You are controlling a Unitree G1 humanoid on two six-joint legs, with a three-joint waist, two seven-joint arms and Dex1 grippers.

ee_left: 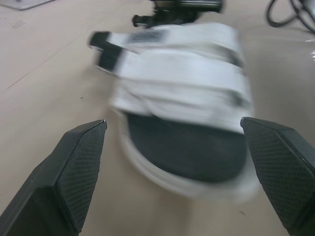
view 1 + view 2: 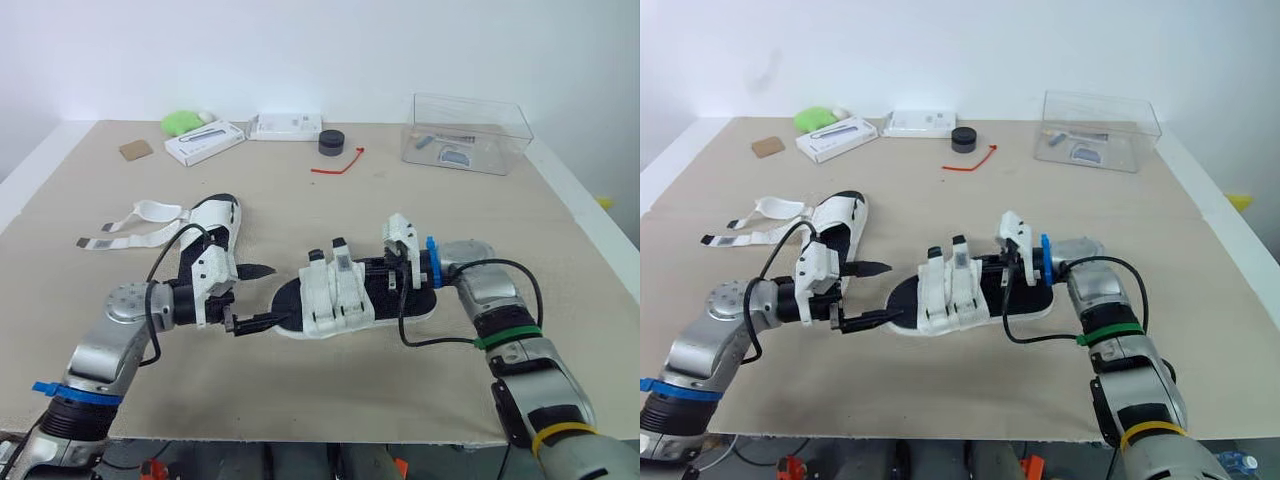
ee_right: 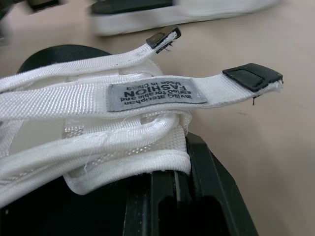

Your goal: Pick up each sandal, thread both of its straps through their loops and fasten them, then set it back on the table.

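A white-strapped sandal with a black footbed (image 2: 335, 295) is held up over the middle of the table, both front straps folded over it. My left gripper (image 2: 256, 297) is open just off its toe, one finger on each side; its wrist view has the sandal (image 1: 182, 98) between the fingertips (image 1: 74, 167). My right gripper (image 2: 402, 268) is at the heel, shut on the edge of the front straps, whose black-tipped ends (image 3: 253, 76) stick out loose. The second sandal (image 2: 215, 232) lies to the left, its straps (image 2: 135, 225) spread unfastened on the table.
Along the back edge stand a clear plastic box (image 2: 468, 132), a black round object (image 2: 332, 142), a red tie (image 2: 337, 165), two white boxes (image 2: 205, 142), a green object (image 2: 182, 122) and a brown card (image 2: 136, 150). The table's front edge (image 2: 300, 430) runs near my arms.
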